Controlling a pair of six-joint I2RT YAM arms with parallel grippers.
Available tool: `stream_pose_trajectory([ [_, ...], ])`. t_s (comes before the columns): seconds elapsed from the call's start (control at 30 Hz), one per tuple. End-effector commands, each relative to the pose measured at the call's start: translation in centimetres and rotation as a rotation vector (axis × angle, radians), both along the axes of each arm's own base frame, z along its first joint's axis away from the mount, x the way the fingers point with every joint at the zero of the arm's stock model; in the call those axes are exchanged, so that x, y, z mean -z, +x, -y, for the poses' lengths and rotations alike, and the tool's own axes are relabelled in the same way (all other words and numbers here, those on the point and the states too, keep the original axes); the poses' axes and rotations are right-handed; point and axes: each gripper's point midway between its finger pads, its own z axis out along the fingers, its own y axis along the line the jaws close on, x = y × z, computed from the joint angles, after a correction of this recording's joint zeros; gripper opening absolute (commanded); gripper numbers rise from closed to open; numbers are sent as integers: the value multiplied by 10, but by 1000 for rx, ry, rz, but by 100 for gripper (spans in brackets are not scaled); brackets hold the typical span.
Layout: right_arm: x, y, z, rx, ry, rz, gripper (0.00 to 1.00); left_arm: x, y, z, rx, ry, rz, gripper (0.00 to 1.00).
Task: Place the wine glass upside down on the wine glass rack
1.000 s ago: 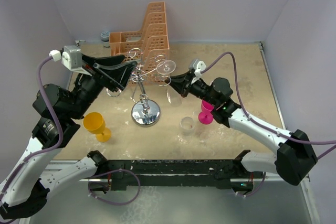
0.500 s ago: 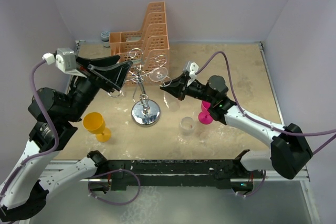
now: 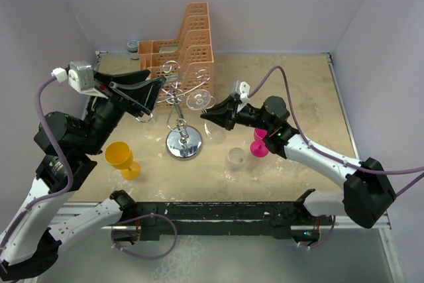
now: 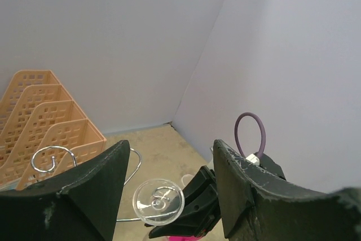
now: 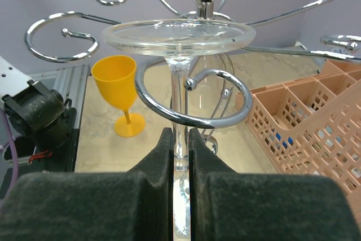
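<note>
Looking down from the top external camera, the right gripper (image 3: 207, 116) is clenched on the stem of the wine glass (image 3: 197, 99), which is held inverted, its round foot uppermost among the curled arms of the wine glass rack (image 3: 183, 144) and its bowl below. The rack's chrome base stands just left of the bowl. The left gripper (image 3: 159, 93) hovers on the rack's other side with its jaws spread wide and nothing between them. An orange basket (image 3: 185, 38) stands behind the rack. On the table (image 3: 311, 97) a yellow goblet (image 3: 121, 157) is upright near the left arm, and a pink goblet (image 3: 260, 145) and a clear glass (image 3: 234, 159) stand beside the right arm

From the left wrist, the two dark fingers (image 4: 84, 196) stand far apart. Between them the glass's foot shows as a clear disc, with the right gripper's black tip just beneath it and a silver scroll to the left

From the right wrist, both pads (image 5: 152, 162) press against the thin stem, which rises straight to the flat foot. One chrome curl loops about the stem just under the foot; whether the foot rests on the wire cannot be told. Other scrolls fan out behind
</note>
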Motion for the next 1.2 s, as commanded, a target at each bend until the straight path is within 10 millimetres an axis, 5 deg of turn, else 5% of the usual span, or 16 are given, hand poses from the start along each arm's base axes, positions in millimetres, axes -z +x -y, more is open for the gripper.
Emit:
stream_pose_trajectory([
  [0.0, -46, -14, 8, -13, 113, 112, 0, -7, -1, -4, -20, -1, 32, 58],
  [0.27, -52, -15, 24, 66, 183, 94, 0, -6, -2, -7, -28, 2, 30, 58],
  [0.5, -48, 5, 36, 208, 208, 50, 0, -4, -2, -7, -30, 5, 26, 58],
  [0.73, -35, 19, 25, 211, 153, 32, 1, -4, -2, -7, -30, 7, 26, 58],
  [1.17, -21, 13, 23, 178, 111, 44, 28, -6, -1, -4, -16, 9, 29, 58],
])
